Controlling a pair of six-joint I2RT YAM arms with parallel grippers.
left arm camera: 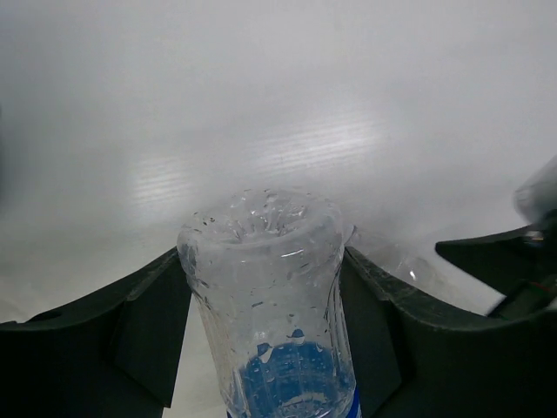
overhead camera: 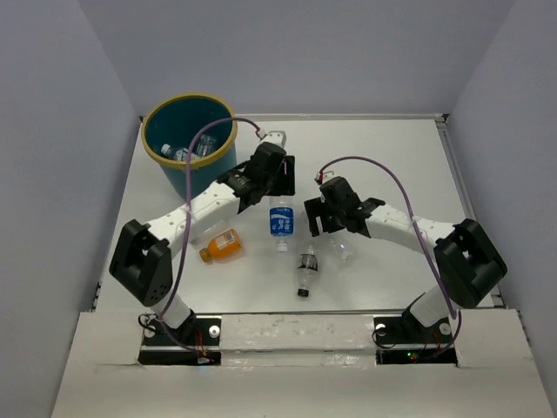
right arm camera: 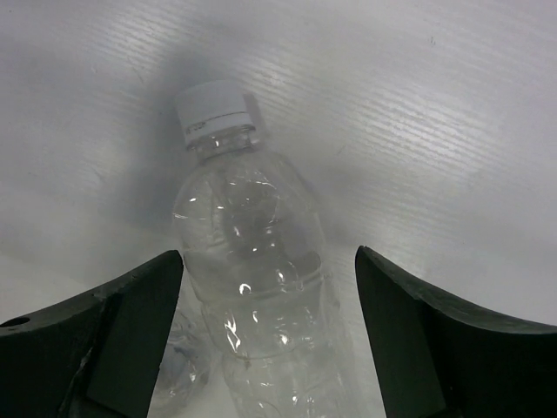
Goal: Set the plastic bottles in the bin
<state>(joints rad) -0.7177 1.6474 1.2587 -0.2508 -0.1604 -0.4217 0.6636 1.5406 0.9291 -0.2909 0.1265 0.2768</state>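
Note:
A clear bottle with a blue label [overhead camera: 280, 223] is held up above the table's middle. My left gripper [overhead camera: 277, 195] is closed on its base end; in the left wrist view both fingers press the sides of the bottle [left arm camera: 270, 287] at the gripper [left arm camera: 263, 252]. My right gripper [overhead camera: 324, 225] is open, its jaws straddling a clear white-capped bottle [right arm camera: 248, 235] with gaps on both sides of the gripper [right arm camera: 268, 252]; that bottle [overhead camera: 341, 249] lies on the table. An orange bottle [overhead camera: 222, 246] and a dark-labelled bottle [overhead camera: 305, 271] lie nearer the front. The teal bin [overhead camera: 165, 170] stands far left, with bottles inside.
Grey walls close in the white table [overhead camera: 392, 157] on three sides. The bin is just behind the left arm [overhead camera: 204, 205]. A purple cable [overhead camera: 196, 148] loops over the bin's rim. The right gripper's dark body [left arm camera: 500, 266] shows at the right edge of the left wrist view.

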